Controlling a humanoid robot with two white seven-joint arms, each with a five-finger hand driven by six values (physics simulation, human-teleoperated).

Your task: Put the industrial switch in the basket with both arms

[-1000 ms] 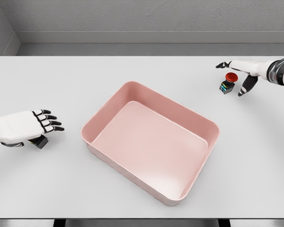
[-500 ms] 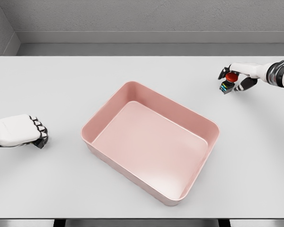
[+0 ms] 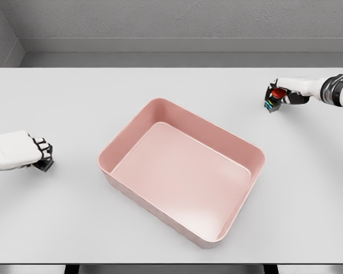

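Nearest the camera, the shallow pink rectangular plastic basket (image 3: pixel 183 177) is sitting at an angle in the middle of the plain white table (image 3: pixel 103 97), and nothing is lying inside it, so the placing part of the task is not yet done.

A little further back on the left, the white left hand (image 3: pixel 20 151) is curling its black-jointed fingers (image 3: pixel 43 149) down around a small dark object (image 3: pixel 46 165) that is held in them and starting to lift with the hand. Only a dark corner is showing, so whether this is a second industrial switch cannot be told for sure, though the hand appears to be gripping it.

Furthest away, near the right rear of the table, the white right hand (image 3: pixel 286 92) is closing on the small industrial switch with a red button top and a dark body (image 3: pixel 274 98), its fingers wrapping the red cap. The switch is sitting well apart from the basket.

By my judgement, both grasps are being secured, and the left hand's lift has begun, while carrying to the basket and releasing are left to do.
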